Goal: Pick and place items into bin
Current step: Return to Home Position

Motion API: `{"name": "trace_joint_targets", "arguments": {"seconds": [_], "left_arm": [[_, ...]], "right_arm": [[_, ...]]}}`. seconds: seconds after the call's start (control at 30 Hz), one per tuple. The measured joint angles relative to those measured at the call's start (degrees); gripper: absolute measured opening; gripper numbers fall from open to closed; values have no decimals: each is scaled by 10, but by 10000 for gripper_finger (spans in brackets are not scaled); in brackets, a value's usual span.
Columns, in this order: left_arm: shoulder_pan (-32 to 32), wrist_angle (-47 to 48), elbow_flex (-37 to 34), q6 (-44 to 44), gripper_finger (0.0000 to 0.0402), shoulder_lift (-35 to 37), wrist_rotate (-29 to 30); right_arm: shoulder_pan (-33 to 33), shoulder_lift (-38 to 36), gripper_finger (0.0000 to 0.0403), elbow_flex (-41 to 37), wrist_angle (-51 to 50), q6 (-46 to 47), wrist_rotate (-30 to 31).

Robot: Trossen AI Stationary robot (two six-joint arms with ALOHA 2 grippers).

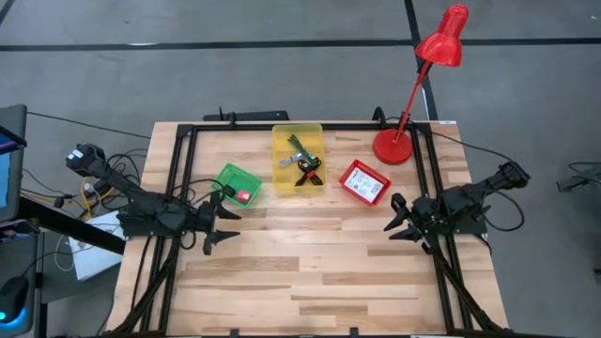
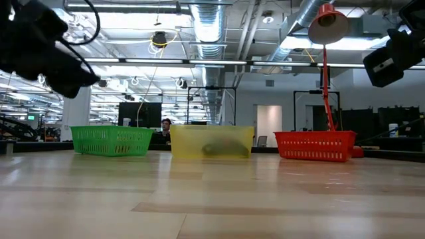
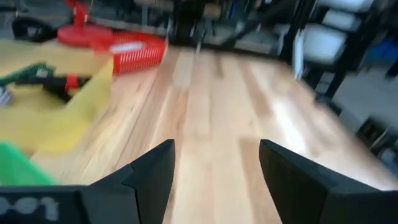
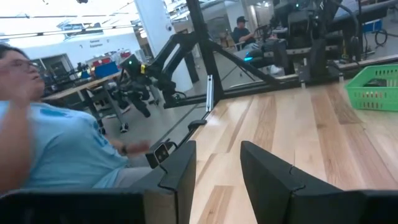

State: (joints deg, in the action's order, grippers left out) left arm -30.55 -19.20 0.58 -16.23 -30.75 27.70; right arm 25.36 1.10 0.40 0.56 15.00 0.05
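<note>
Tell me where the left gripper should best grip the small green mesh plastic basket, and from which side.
I'd take the small green mesh plastic basket by its thin upright end wall facing the left arm, coming down from above with one left gripper finger inside. The top is open, and the pink block lies at the other end.

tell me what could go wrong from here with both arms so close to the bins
1. The open left gripper sits right by the green bin; a careless swing could shove it.
2. The open right gripper is near the red bin and the red lamp; a wide move might clip either.
3. A person shows close in the right wrist view, possibly within that arm's reach.
</note>
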Motion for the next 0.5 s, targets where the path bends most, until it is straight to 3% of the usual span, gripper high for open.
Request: {"name": "trace_joint_targets", "arguments": {"seconds": [0.27,0.5], "left_arm": [[0,143,0,6,226,-1,0],[0,154,4,26,226,-6,-4]], "right_arm": [[0,0,121,0,0,0,0],[0,0,121,0,-1,0,0]]}}
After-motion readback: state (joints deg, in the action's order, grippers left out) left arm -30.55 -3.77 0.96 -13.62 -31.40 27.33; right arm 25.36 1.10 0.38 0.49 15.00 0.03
